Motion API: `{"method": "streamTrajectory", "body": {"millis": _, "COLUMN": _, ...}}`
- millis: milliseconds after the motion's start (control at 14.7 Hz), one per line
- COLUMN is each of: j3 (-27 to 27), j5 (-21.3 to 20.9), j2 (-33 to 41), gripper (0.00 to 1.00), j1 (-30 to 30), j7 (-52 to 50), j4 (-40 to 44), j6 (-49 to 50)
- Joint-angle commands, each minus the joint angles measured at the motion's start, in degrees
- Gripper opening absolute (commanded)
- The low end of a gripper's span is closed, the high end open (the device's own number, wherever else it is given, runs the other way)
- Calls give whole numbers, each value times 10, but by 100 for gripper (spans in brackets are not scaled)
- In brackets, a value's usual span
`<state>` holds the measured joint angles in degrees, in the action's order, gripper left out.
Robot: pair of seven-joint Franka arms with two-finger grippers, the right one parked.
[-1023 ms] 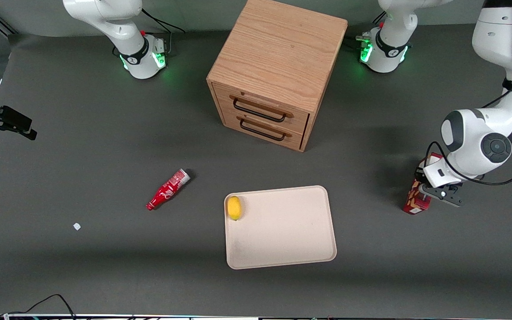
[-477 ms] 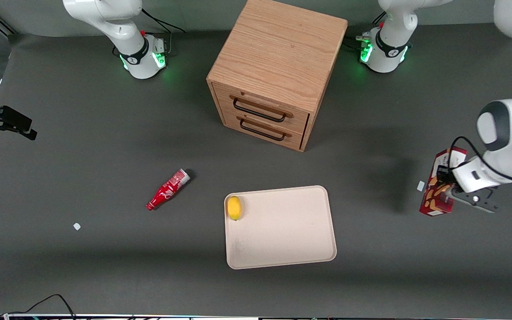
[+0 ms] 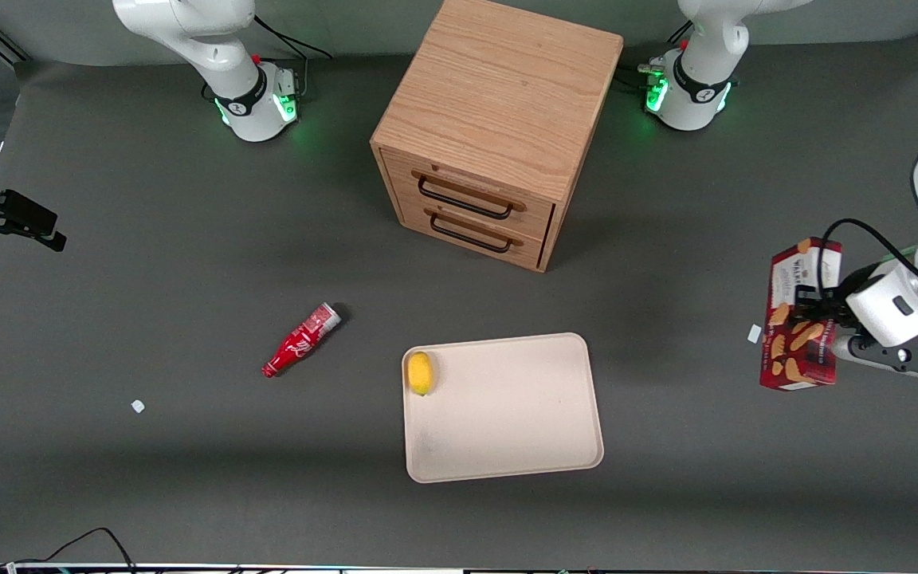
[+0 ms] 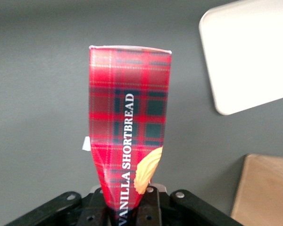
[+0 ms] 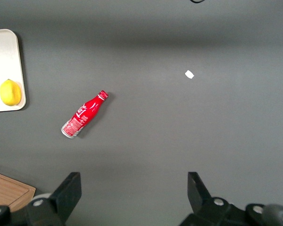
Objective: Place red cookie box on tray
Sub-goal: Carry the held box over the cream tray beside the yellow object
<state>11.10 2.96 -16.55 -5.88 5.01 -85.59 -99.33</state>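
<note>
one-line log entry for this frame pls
phase: carry | pincer: shut on box, lifted, toward working arm's end | tray: holds lemon only | box on tray: not yet

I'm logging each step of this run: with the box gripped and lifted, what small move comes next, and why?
Probably carry it sideways toward the tray. The gripper is shut on the box, held above the table at the working arm's end, well off the tray. A lemon sits at one tray edge, so aim for the bare middle.

tool fingertips hidden by red cookie box; tray and drawer cabinet cut off at frame edge.
</note>
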Motion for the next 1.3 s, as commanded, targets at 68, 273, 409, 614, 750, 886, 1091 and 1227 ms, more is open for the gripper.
{"method": "streamTrajectory", "body": {"millis": 68, "j3": 23, "j5": -16, "j2": -58, "gripper": 0, "j1": 51, "j7": -160, "j4": 71, "j6": 7}}
{"method": "streamTrajectory", "body": {"millis": 273, "j3": 23, "j5": -24, "j2": -113, "gripper": 0, "j1": 102, "j7": -265, "j4": 104, "j6": -43}}
{"method": "streamTrajectory", "body": {"millis": 409, "j3": 23, "j5": -42, "j2": -150, "gripper": 0, "j1": 126, "j7": -320, "j4": 107, "j6": -91}}
{"method": "streamTrajectory", "body": {"millis": 614, "j3": 23, "j5": -84, "j2": -212, "gripper": 0, "j1": 160, "j7": -373, "j4": 111, "j6": -175}}
{"method": "streamTrajectory", "body": {"millis": 750, "j3": 23, "j5": -107, "j2": -250, "gripper": 0, "j1": 178, "j7": -404, "j4": 111, "j6": -231}}
{"method": "streamTrajectory", "body": {"millis": 886, "j3": 23, "j5": -124, "j2": -283, "gripper": 0, "j1": 191, "j7": -423, "j4": 110, "j6": -273}}
{"method": "streamTrajectory", "body": {"millis": 1091, "j3": 22, "j5": -145, "j2": -308, "gripper": 0, "j1": 202, "j7": -435, "j4": 109, "j6": -279}}
{"method": "streamTrajectory", "body": {"millis": 1227, "j3": 22, "j5": -147, "j2": -318, "gripper": 0, "j1": 206, "j7": -437, "j4": 109, "j6": -280}}
